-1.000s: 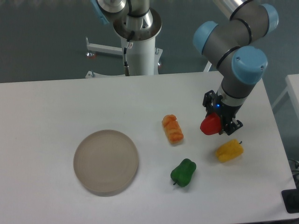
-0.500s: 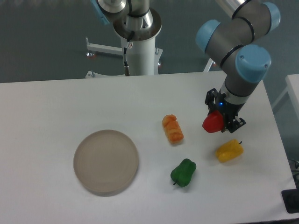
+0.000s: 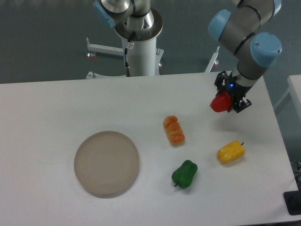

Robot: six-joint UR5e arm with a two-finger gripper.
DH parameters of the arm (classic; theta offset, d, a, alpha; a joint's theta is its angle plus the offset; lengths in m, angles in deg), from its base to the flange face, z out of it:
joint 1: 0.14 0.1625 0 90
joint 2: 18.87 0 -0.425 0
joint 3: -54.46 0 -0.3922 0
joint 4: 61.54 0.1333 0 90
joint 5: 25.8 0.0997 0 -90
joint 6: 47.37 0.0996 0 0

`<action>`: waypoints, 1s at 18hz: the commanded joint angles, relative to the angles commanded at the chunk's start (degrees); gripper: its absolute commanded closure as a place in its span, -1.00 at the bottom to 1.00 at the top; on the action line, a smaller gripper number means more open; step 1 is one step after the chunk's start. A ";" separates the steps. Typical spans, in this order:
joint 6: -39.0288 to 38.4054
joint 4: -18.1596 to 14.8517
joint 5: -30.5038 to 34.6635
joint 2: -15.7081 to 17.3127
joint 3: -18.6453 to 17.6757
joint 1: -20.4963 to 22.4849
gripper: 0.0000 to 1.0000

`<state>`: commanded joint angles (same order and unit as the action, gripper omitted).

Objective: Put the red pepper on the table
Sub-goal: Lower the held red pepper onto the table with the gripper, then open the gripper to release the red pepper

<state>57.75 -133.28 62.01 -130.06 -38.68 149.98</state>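
At the upper right of the frame, the hand (image 3: pixel 227 99) pinched the red pepper (image 3: pixel 220 102) above the white counter (image 3: pixel 56 108), well apart from the yellow pepper (image 3: pixel 231 152).

The arm comes in from the upper right, its grey links and blue joint caps bending down toward the far right part of the table. The black pincer (image 3: pixel 229 100) points downward, its two fingers closed around the red pepper (image 3: pixel 220 102), holding it above the surface
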 joint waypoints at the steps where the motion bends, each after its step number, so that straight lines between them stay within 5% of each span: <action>1: 0.00 2.29 0.00 0.00 -2.20 -0.09 0.69; 3: -0.17 5.46 -0.09 0.00 -5.02 -0.17 0.66; 8: -0.26 5.82 -0.26 0.00 -6.09 -0.35 0.61; 9: -0.26 5.82 -0.26 0.09 -6.00 -0.53 0.49; 10: 0.08 5.82 -0.26 0.00 -5.91 -0.53 0.15; 12: 0.09 5.74 -0.35 0.09 -5.73 -0.18 -0.89; 18: -1.32 5.12 0.35 0.88 -3.37 -0.61 -1.00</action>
<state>56.43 -128.16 62.36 -129.18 -42.05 149.36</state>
